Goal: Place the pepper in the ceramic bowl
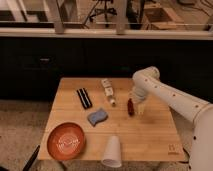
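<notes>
- The robot's claw hangs low over the right-hand half of a wooden table, at the end of a white arm that bends down from the picture's right.
- Whether the claw is wide, narrow or closed on anything cannot be told from this view.
- The pepper, dark red and slim, sits near the claw's tip, on its left side as pictured. Whether the two are touching, or whether there is a grip, cannot be confirmed.
- The pepper's long axis runs up and down in the picture. It is lying front to back on the wood.
- A small bottle lies just beyond, toward the table's middle, with a black bar farther left.
- A blue cloth rests between the claw and the near left corner.
- The bowl, orange-red and shallow, sits in that near left corner, well apart from the pepper, with nothing in it.
- A white cup lies at the front edge, just right of the bowl.
- The coming move likely turns on this diagonal. The bowl lies forward and to the picture's left of the claw, and the carry must pass over the cloth and clear the cup.
</notes>
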You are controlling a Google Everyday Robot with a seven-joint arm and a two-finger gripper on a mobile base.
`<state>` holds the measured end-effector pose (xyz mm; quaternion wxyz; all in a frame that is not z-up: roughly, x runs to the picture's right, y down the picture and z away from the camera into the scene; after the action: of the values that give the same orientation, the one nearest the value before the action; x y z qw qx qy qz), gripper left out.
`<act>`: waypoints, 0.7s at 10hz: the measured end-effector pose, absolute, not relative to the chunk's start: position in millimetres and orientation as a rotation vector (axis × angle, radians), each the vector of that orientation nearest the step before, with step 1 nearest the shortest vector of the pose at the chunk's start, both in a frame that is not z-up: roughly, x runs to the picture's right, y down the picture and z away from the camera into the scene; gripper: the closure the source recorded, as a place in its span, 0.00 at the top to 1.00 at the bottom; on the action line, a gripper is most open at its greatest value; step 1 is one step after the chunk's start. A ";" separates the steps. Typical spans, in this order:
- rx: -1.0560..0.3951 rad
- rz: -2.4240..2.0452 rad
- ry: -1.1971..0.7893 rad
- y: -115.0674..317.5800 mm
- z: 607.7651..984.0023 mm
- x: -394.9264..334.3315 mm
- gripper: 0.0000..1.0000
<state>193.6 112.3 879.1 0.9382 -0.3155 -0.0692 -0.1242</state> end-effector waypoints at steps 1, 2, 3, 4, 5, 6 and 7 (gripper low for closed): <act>-0.644 -0.255 -0.141 112.3 879.2 193.5 0.80; -0.644 -0.257 -0.141 112.4 879.3 193.7 0.80; -0.643 -0.258 -0.140 112.4 879.5 194.0 0.80; -0.643 -0.258 -0.140 112.0 879.1 194.0 0.80; -0.643 -0.259 -0.140 112.0 879.0 194.0 0.80; -0.643 -0.260 -0.140 112.1 879.0 194.4 0.80; -0.642 -0.262 -0.140 112.2 879.2 194.2 0.80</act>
<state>194.2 112.2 879.2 0.9381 -0.3144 -0.0685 -0.1282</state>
